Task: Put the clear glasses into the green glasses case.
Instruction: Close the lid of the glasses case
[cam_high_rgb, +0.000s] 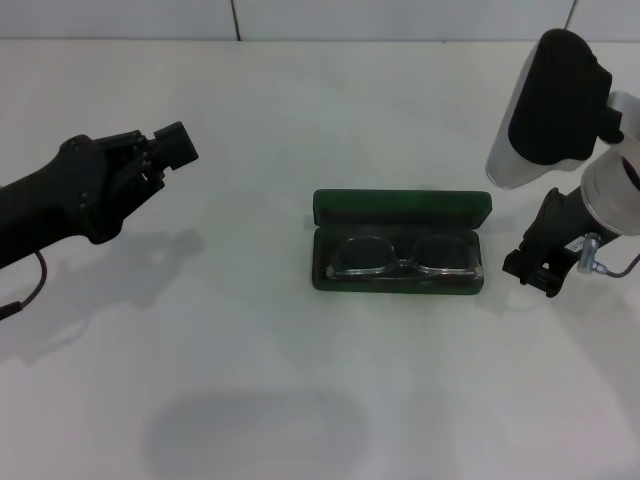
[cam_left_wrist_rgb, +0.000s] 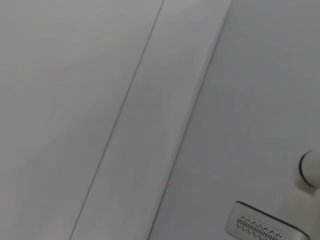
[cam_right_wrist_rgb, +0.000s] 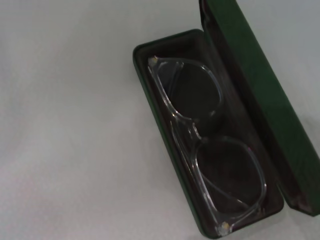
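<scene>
this looks like a robot test room or lab rather than a home or shop. a plain white bench (cam_high_rgb: 300, 120) fills nearly the whole head view, bare and even, with only one green glasses case (cam_high_rgb: 400, 208) staged at its middle, lid raised. along the top edge of that frame runs a pale wall (cam_high_rgb: 120, 18) split by thin dark vertical seams, like panels or large tiles. the left wrist view shows more smooth white panelling (cam_left_wrist_rgb: 75, 100) crossed by a fine seam, and in its lower right corner a small white fitting with a slotted grille (cam_left_wrist_rgb: 260, 227). a black gripper and a white robot arm with black parts enter from the left and right edges of the head view.
</scene>
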